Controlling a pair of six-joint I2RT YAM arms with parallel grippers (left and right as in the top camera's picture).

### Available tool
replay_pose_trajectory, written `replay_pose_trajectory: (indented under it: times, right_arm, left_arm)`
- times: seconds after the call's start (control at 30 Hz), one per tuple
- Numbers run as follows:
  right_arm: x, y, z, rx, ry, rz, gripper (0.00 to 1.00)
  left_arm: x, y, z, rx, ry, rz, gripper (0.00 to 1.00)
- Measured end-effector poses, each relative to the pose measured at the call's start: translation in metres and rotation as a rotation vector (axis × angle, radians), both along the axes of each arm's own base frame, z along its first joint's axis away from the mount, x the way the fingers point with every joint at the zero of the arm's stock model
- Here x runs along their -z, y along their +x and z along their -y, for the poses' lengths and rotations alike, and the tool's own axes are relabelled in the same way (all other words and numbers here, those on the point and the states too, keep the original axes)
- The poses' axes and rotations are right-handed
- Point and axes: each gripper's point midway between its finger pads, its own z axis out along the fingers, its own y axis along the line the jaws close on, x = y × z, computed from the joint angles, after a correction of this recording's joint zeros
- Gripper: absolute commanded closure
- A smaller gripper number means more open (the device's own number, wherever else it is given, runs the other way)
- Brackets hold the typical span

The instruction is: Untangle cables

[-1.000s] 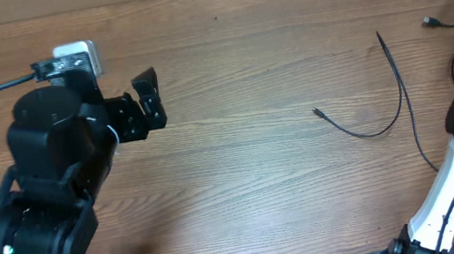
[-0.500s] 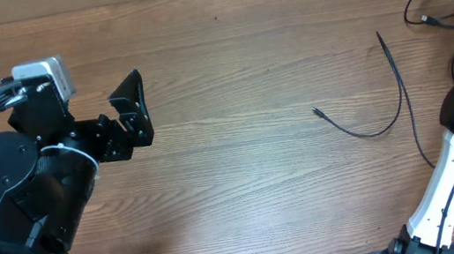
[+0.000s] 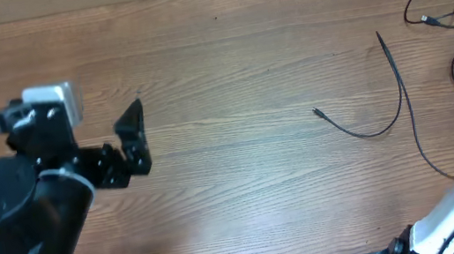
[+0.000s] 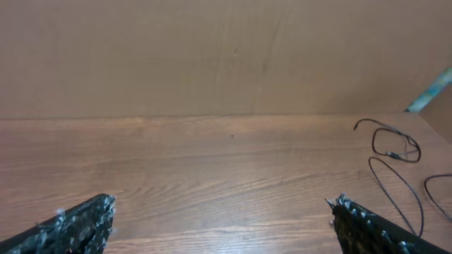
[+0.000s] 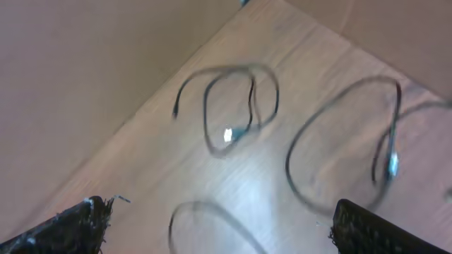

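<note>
The right pincer (image 5: pixel 219 207) has just let go. Its two fingers now stand wide apart with nothing between them, and it has pulled back from the far corner. The looped cable (image 5: pixel 227 135) that it was at now lies loose on the table (image 3: pixel 228 73), out in front of this pincer and not touching it. Other cable loops (image 5: pixel 339 141) lie just beside it. The left pincer (image 4: pixel 222 203) is wide open too and holds nothing. The long cable (image 3: pixel 393 68) lies well apart from it, ahead and off to its right. I think one cable is now put down by itself, but it crosses over itself, so there may be more to pull straight.
</note>
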Motion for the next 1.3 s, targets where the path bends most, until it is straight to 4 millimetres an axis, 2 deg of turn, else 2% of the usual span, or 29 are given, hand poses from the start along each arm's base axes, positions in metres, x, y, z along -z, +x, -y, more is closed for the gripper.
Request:
replay_pose_trajectory:
  times: [0.1, 0.23, 0.4, 0.43, 0.57, 0.67, 0.8, 0.83, 0.9, 1.0, 1.03, 1.1, 1.13, 1.2, 1.3]
  right_arm:
    - [-0.017, -0.027, -0.024, -0.055, 0.025, -0.009, 0.0]
    - [-0.025, -0.066, -0.057, -0.133, 0.077, -0.057, 0.0]
    - [-0.037, -0.084, -0.084, -0.229, 0.066, -0.045, 0.0]
    - [-0.038, -0.088, -0.096, -0.262, 0.063, -0.048, 0.0]
    - [-0.027, -0.106, -0.127, -0.343, 0.047, -0.1, 0.01]
    - [-0.018, -0.123, -0.137, -0.354, 0.037, -0.115, 0.0]
    - [-0.015, -0.144, -0.142, -0.34, -0.054, 0.025, 0.0]
    - [-0.012, -0.156, -0.146, -0.337, -0.085, 0.08, 0.0]
    - [0.007, -0.165, -0.148, -0.329, -0.111, 0.146, 0.0]
    - [0.067, -0.16, -0.147, -0.306, -0.066, 0.112, 0.0]
    - [0.107, -0.151, -0.144, -0.294, -0.019, 0.044, 0.0]
    - [0.166, -0.14, -0.141, -0.266, 0.068, -0.074, 0.0]
    - [0.189, -0.135, -0.14, -0.257, 0.102, -0.119, 0.0]
    - [0.22, -0.124, -0.139, -0.237, 0.158, -0.181, 0.0]
    - [0.252, -0.101, -0.133, -0.226, 0.191, -0.213, 0.0]
  left_arm:
    - [-0.002, -0.016, -0.005, 0.004, 0.007, 0.014, 0.0]
    - [0.002, -0.036, -0.011, 0.008, 0.021, 0.006, 0.0]
    - [0.009, -0.052, -0.016, 0.016, 0.048, -0.012, 0.0]
    - [0.011, -0.055, -0.017, 0.017, 0.054, -0.02, 0.0]
    - [0.02, -0.066, -0.02, 0.018, 0.067, -0.051, 0.0]
    - [0.023, -0.074, -0.023, 0.015, 0.07, -0.056, 0.0]
    - [0.021, -0.088, -0.028, 0.01, 0.065, -0.035, 0.0]
    - [0.02, -0.092, -0.03, 0.007, 0.064, -0.025, 0.01]
    - [0.019, -0.095, -0.032, 0.001, 0.065, -0.02, 0.0]
    - [0.019, -0.095, -0.033, -0.004, 0.066, -0.018, 0.0]
    - [0.019, -0.095, -0.033, -0.004, 0.066, -0.018, 0.0]
    - [0.019, -0.095, -0.034, -0.007, 0.067, -0.019, 0.0]
    - [0.019, -0.095, -0.034, -0.007, 0.067, -0.019, 0.0]
    - [0.021, -0.096, -0.034, -0.007, 0.069, -0.025, 0.0]
    - [0.023, -0.096, -0.034, -0.007, 0.072, -0.034, 0.0]
